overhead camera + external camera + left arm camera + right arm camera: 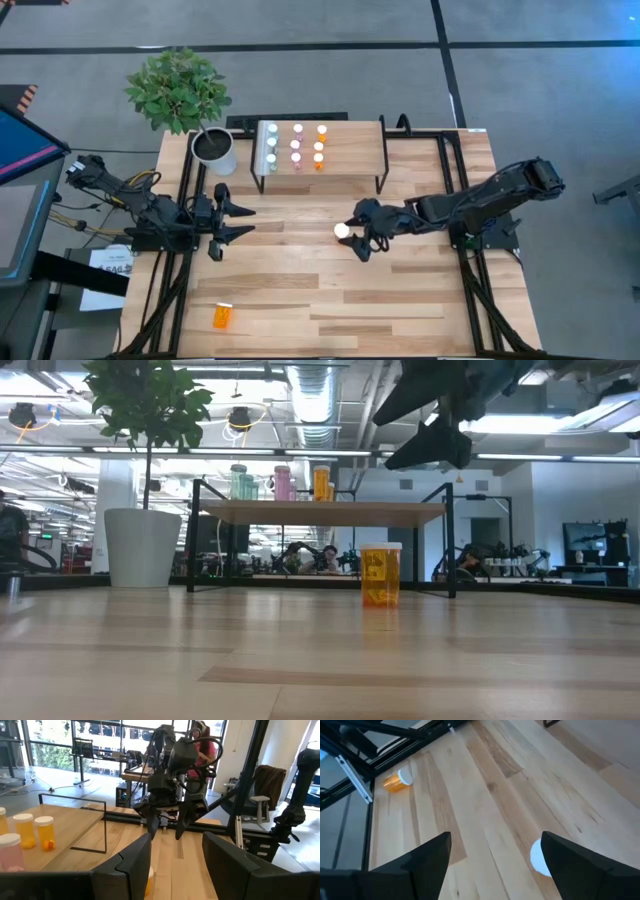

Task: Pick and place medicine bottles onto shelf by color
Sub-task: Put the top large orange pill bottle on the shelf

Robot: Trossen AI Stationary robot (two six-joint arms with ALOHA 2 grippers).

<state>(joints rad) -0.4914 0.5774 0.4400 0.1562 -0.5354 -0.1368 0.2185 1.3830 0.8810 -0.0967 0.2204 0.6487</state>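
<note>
While the right arm reaches toward the middle of the light-wood table (300, 290), the high view shows its right claw (362, 235) spread open above an upright orange pill bottle with a white cap (343, 231), which stands well below the fingertips and is not gripped. Beyond the claw stands the low light-wood shelf on black legs (350, 150), already carrying three columns of small bottles (296, 146): greenish, pink, orange. The left claw (232, 221) waits open across from it, near a white plant pot (216, 152). A second orange bottle lying on its side (222, 316) rests well apart from both claws.

From table height, the upright bottle (381, 574) stands free before the shelf (325, 512), with dark arm parts overhead.

Through the left wrist camera, the right claw (166, 826) hangs open facing it, fingers pointing down.

Past the right wrist's fingers, the white cap (539, 856) sits off toward one finger, not centred. Closing from here would meet only air above the bottle; a toppled one could roll.
</note>
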